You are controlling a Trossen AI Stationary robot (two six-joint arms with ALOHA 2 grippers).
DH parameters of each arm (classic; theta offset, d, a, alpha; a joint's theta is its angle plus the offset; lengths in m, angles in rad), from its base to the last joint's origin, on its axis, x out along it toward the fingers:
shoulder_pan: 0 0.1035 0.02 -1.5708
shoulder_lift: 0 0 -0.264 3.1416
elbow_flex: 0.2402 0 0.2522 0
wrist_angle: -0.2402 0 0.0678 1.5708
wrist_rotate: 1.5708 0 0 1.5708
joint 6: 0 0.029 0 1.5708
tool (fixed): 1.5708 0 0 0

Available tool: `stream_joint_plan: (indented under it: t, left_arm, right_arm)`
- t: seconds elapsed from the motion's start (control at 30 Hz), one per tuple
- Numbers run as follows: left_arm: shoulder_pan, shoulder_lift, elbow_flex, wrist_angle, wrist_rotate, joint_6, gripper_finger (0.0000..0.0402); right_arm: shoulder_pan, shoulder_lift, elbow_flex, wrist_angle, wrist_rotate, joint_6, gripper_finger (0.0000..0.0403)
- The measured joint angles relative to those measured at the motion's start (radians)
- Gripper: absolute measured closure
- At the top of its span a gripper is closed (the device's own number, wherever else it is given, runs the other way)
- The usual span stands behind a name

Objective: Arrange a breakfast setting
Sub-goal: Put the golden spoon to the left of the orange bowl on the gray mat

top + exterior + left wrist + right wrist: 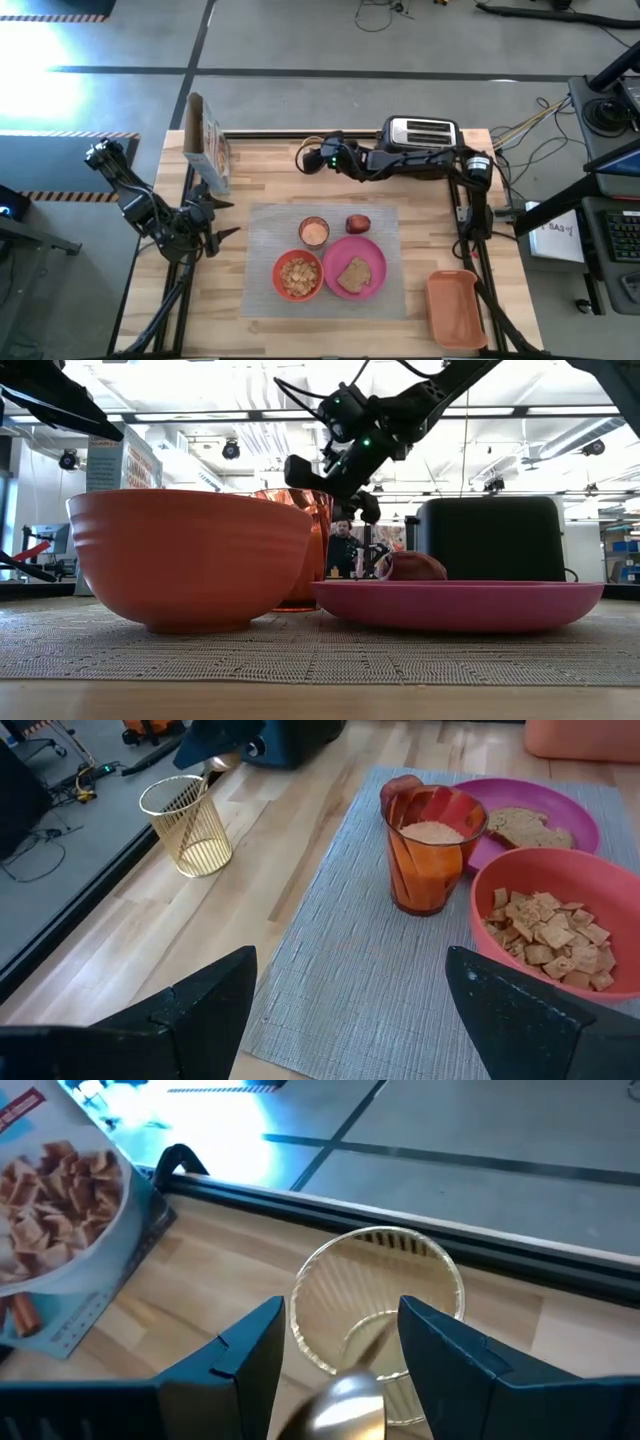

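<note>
Wooden table (260, 300), right hand (340, 1342) open near spoon (345, 1405)

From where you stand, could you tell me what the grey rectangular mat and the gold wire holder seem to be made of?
The grey rectangular mat looks like woven vinyl or fabric with a matte finish: fine crosswise ribs run across it. The gold wire holder looks like thin metal rods with a shiny gilt finish: you can see the table through its upright bars, though coated plastic can't be ruled out.

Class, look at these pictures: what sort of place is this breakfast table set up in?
Probably a robotics lab or workshop, not a home: cables trail over the bare floor, a keyboard sits beside the table, and industrial ceiling lights hang overhead.
</note>
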Motion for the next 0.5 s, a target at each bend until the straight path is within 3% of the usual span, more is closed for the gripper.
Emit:
stream_joint_plan:
  t: [0.5]
  left_arm:
    - [0.000,0.000,0.000,-0.003,0.000,0.000,0.0095]
  right_arm:
    - [-0.008,0.000,0.003,-0.011,-0.063,-0.010,0.0249]
